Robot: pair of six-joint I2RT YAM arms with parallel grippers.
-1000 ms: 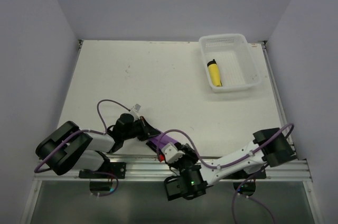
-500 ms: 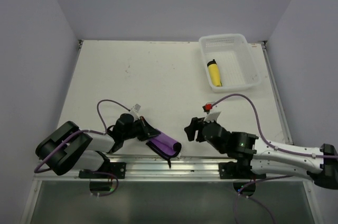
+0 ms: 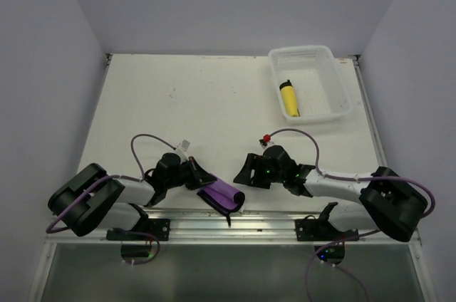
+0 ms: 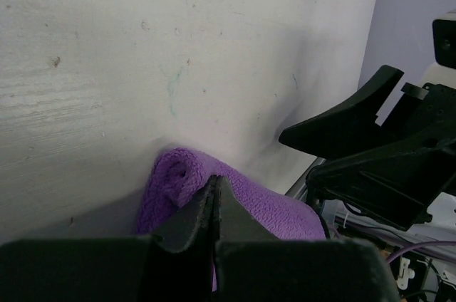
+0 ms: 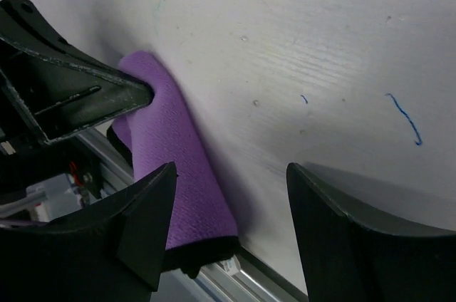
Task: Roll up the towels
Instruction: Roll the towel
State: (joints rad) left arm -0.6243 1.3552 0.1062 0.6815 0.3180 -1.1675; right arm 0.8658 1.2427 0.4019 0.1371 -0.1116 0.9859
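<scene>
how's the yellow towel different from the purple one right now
The yellow towel lies in the white basket at the far right; the purple towel lies on the table at its near edge. The left gripper, shut, touches the purple towel; nothing touches the yellow towel. Only the yellow one is rolled up.

Your table [image 3: 214,102] is a plain white top, pretty scuffed up close, with specks and a couple of thin blue pen marks [image 5: 402,117]. Pale lavender walls [image 3: 235,3] box it in on the back, left and right. A silver metal rail [image 3: 271,222] runs along the near edge. Light's soft and even, shadows faint.
</scene>
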